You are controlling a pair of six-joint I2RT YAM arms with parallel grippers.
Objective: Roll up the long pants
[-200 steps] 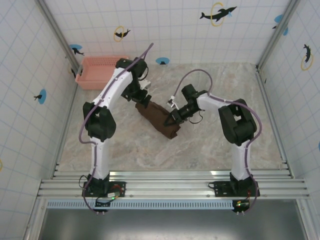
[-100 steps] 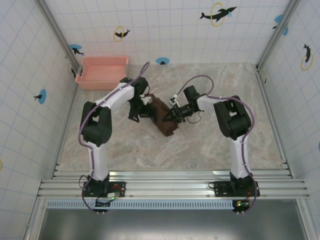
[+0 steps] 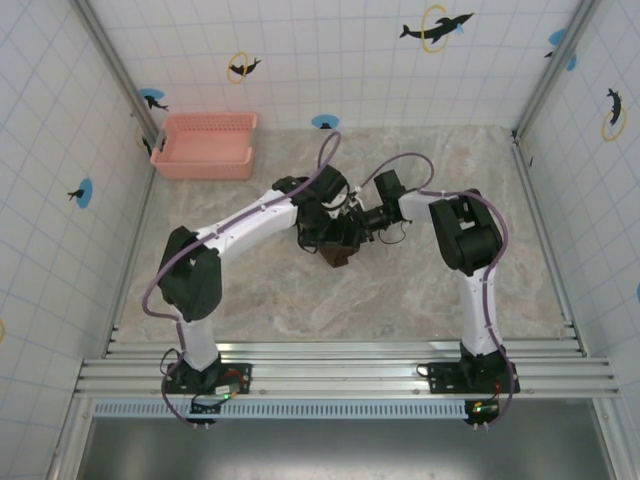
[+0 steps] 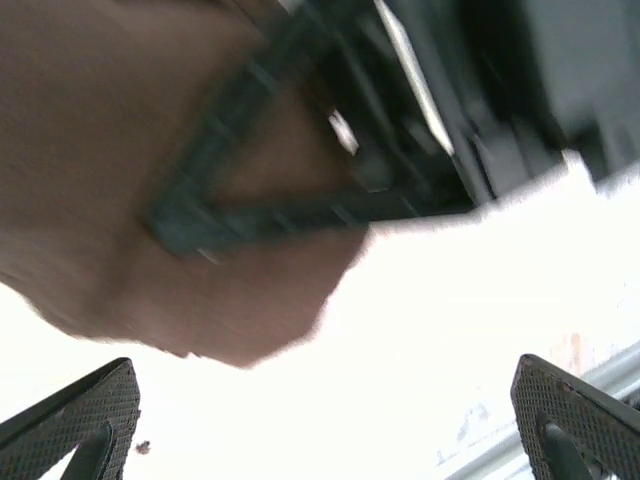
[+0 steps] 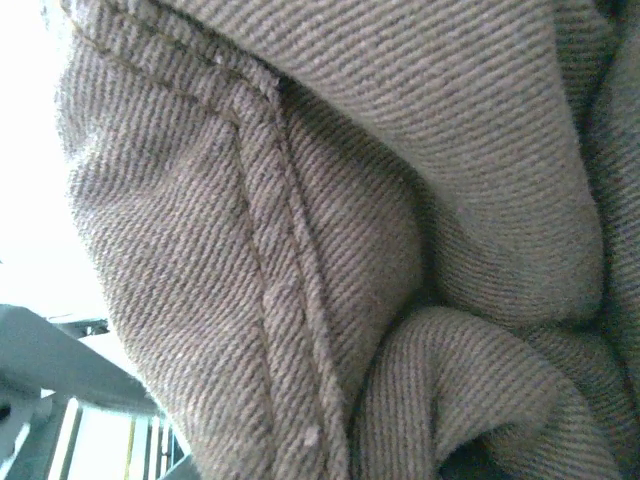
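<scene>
Marble table (image 3: 400,300): R fingers (image 4: 260,215) grip bunched long pants (image 3: 338,255).

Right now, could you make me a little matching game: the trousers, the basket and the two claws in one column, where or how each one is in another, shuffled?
1. long pants
2. pink basket
3. left gripper
4. right gripper

A. jaws wide open
B. far left corner of the table
C. bunched up mid-table, between the two arms
D. closed on brown cloth

Pairs: 1-C, 2-B, 3-A, 4-D
</scene>
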